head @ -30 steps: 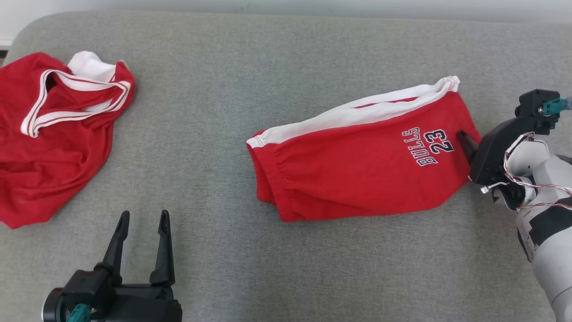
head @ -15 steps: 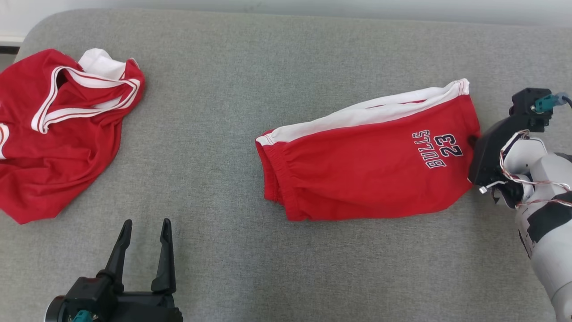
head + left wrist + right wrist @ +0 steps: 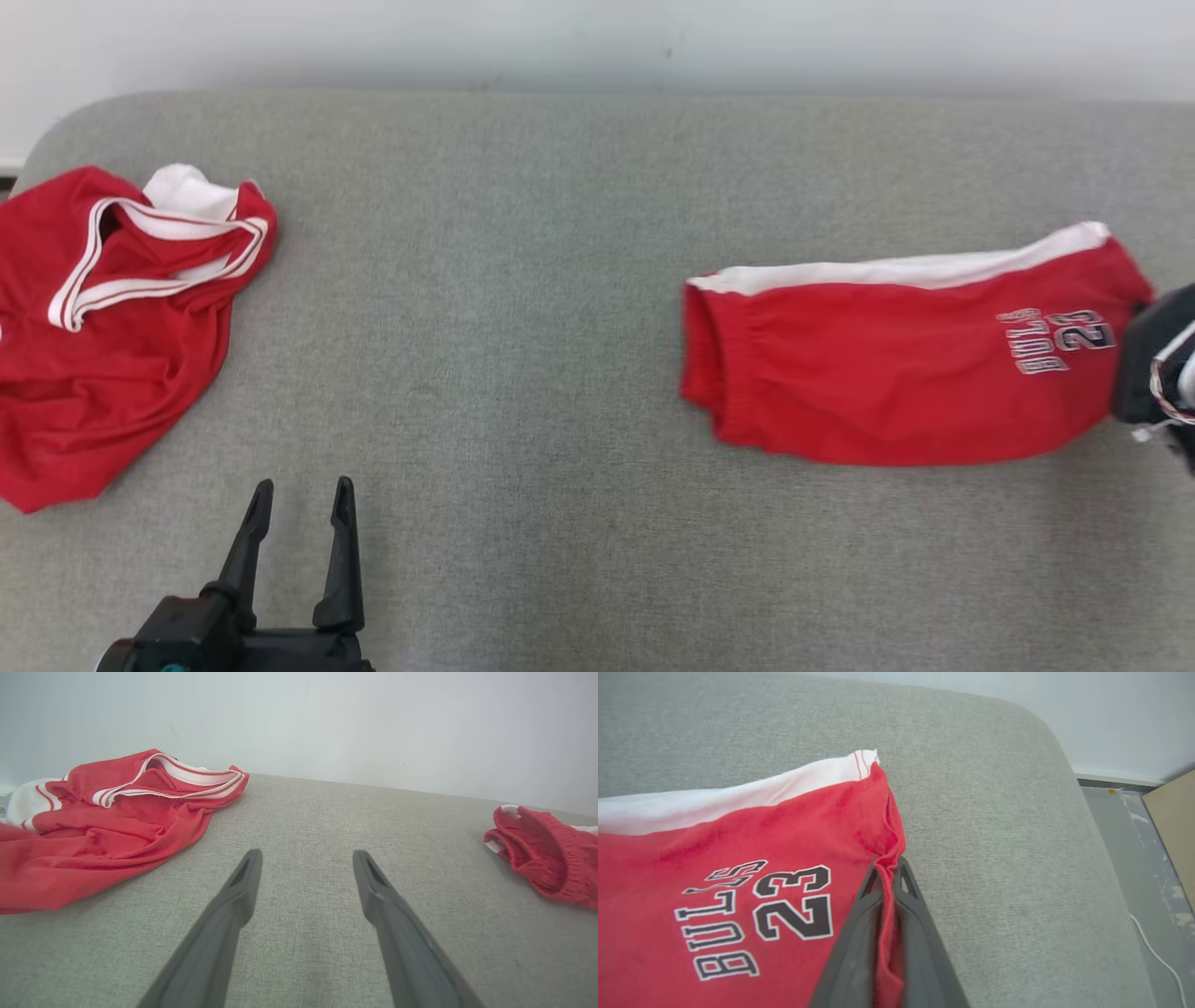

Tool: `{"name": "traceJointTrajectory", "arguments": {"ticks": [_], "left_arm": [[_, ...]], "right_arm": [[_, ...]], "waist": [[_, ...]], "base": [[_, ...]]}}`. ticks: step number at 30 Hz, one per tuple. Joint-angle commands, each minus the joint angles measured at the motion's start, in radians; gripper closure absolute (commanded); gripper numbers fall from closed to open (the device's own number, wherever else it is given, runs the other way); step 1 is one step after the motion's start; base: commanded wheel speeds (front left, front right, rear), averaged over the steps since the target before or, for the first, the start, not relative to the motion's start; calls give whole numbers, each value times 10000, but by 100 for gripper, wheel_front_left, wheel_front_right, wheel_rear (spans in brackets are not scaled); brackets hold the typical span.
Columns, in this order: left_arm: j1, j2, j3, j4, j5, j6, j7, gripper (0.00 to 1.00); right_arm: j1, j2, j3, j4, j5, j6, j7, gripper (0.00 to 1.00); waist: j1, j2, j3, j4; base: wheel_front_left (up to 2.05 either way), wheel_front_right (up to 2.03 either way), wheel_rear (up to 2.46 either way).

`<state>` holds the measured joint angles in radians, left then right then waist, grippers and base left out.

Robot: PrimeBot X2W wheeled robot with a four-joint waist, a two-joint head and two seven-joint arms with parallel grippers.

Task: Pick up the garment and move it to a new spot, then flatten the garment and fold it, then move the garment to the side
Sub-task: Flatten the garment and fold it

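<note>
where the two dark fingers of the right gripper (image 3: 887,870) are seen in the right wrist view, they are pressed almost together, and a bunched red fold of the shorts (image 3: 738,849) is pinched between them. the fold is taken from the leg-hem edge, just beside the dark "bulls 23" print (image 3: 756,914), and a white band (image 3: 738,791) is seen running along the far edge of the garment to its stitched corner. in the head view the black body of this gripper is cut off by the right border, and the shorts are stretched out from it across the right part of the grey upholstered surface (image 3: 523,280), with the gathered waistband (image 3: 719,373) turned toward the middle. the print is blurred in that view, and whether the cloth is lifted or rests fully on the surface cannot be told. the left gripper (image 3: 304,482) is seen at the near left, its fingers held well apart with nothing between them; in the left wrist view only grey fabric is seen between the fingertips, and the waistband end of the shorts is seen at the right border. a crumpled red jersey (image 3: 112,355) with white trim is spread at the far left of the surface, well apart from the shorts. a pale wall (image 3: 597,37) is seen behind the surface, and beyond its rounded corner, in the right wrist view, a grey floor (image 3: 1148,868), a brown board (image 3: 1171,812) and a thin white cable (image 3: 1153,947) are visible.
</note>
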<state>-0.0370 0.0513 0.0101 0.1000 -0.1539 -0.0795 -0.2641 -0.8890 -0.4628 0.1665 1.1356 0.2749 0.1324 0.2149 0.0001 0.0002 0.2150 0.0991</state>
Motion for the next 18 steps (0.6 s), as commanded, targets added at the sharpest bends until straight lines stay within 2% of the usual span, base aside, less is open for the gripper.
{"name": "traceJointTrajectory", "arguments": {"ticks": [1,3,6,11,18], "left_arm": [[80,-8,-2,13,-16,17,-5,0],[143,-8,-44,22,-62,55,-5,0],[248,-9,-101,52,-146,91,-5,0],[344,-7,-218,119,-227,182,-5,0],[319,-5,-332,129,-252,164,-5,0]], "right_arm": [[109,-100,-26,-49,-115,-33,-76,100],[108,-189,-7,-186,-526,-32,-251,100],[105,3,205,-581,-1059,-32,-307,100],[339,892,592,-1683,-1167,-32,-18,100],[776,2038,1564,-3088,-909,-32,972,100]], "waist": [[-1,-2,-221,-153],[-1,-2,-356,-203],[-1,-2,-552,-277],[-1,-2,-860,-327],[-1,-2,-968,-214]], "base": [[0,0,0],[0,0,0],[0,0,0],[0,0,0],[0,0,0]]}}
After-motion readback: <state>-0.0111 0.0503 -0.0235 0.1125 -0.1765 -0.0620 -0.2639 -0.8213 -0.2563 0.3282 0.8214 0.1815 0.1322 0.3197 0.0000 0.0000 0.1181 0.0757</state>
